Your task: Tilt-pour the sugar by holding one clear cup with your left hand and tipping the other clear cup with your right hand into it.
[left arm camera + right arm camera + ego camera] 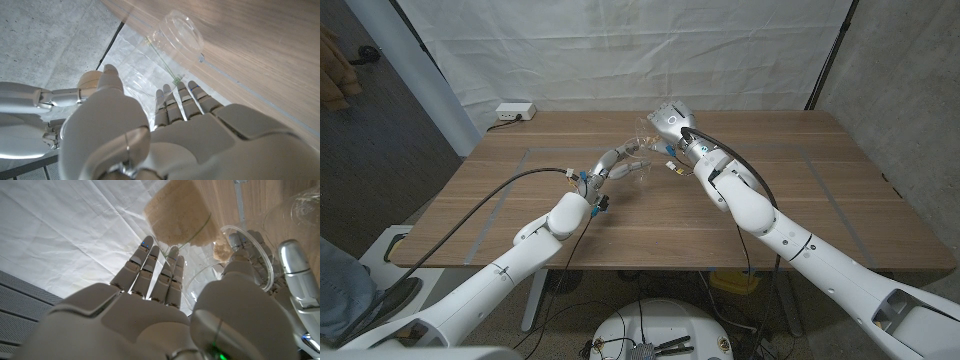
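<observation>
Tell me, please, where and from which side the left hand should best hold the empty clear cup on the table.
Grip the empty clear cup around its side wall, probably about mid-height, coming from the side with thumb opposite the fingers. The left hand already holds it this way. Its wall is round and smooth, and the open rim must stay free, since the right hand tips the sugar cup toward it.

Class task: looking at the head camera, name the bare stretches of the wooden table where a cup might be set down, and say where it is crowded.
Bare wood lies along the table's right side beyond the right arm, and along the left side outside the left arm. Crowded: the far middle, where the left hand and right hand hold the clear cups together.
</observation>
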Tool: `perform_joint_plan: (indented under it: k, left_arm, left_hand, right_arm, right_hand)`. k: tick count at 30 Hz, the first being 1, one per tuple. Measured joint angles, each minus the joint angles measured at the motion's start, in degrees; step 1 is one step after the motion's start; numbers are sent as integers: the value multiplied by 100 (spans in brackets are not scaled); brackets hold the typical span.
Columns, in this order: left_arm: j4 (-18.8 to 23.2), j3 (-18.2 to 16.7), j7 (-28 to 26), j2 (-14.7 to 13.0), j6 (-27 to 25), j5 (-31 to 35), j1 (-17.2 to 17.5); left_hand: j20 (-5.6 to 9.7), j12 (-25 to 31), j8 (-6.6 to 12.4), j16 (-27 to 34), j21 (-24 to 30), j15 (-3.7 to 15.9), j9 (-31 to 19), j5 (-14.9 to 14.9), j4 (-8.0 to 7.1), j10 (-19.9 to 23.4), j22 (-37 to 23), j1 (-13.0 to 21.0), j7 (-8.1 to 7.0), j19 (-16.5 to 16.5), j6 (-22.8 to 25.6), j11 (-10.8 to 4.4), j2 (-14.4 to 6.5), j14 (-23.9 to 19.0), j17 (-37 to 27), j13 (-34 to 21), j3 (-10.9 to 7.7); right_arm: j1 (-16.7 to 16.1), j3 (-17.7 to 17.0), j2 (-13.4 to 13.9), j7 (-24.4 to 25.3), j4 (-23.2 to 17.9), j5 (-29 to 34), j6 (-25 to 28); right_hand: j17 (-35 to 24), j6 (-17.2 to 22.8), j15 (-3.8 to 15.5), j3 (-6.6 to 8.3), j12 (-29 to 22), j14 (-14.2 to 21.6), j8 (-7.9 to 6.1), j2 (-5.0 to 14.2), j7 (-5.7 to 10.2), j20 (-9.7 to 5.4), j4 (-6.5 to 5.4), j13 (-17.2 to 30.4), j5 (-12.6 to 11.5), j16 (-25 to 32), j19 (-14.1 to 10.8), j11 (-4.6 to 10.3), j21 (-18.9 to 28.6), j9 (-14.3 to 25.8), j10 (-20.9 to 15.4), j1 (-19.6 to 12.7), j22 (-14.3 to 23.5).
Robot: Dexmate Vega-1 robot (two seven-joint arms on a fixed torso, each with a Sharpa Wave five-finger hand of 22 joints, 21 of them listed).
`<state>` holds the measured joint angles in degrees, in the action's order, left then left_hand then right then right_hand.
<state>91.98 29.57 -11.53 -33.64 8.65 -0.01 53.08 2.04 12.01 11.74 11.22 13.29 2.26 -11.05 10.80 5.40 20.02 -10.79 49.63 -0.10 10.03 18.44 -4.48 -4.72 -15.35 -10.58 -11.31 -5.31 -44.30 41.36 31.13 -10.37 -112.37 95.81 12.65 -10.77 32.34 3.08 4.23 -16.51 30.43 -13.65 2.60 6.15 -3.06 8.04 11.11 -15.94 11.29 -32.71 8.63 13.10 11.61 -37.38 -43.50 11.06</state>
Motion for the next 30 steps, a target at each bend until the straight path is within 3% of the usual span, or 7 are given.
perform_joint_plan:
  k: [1, 18, 30]
  left_arm:
    - [1, -1, -1, 0, 3, 0, 0]
    - [86, -23, -9, -24, 22, -8, 24]
    - [86, -23, 79, -24, -15, -167, 24]
  left_hand:
    - [0, 0, 0, 0, 0, 0, 0, 0, 0, 0, 0, 37, 17, 0, -15, 0, -37, 0, -15, 0, 0]
    - [0, 0, -3, 0, 0, 9, -13, 0, -1, 11, 0, 36, 23, -1, 20, 11, -36, -52, -7, 0, 1]
    - [0, 0, -4, 0, 0, 8, -13, 0, -17, 11, 0, 36, 22, -1, 19, 11, -36, -52, -23, 0, 17]
  right_arm:
    - [6, 2, 0, -13, 6, 23, -5]
    - [16, 66, -51, -34, 136, 628, 113]
    - [-9, 85, -6, -34, 51, 628, 113]
  right_hand:
    - [0, 0, 0, 0, 3, 0, 0, 73, 0, 0, 0, -2, 2, 0, 0, 16, 0, 0, 11, -114, 0]
    - [0, 1, -18, 48, 64, -61, 1, 76, 1, -1, 48, -3, 21, -50, 63, 121, -67, -2, 62, -127, 29]
    - [12, 0, -32, 88, 87, -75, 6, 113, 1, -2, 88, -9, 26, -71, 125, 180, -67, -4, 124, -242, 28]
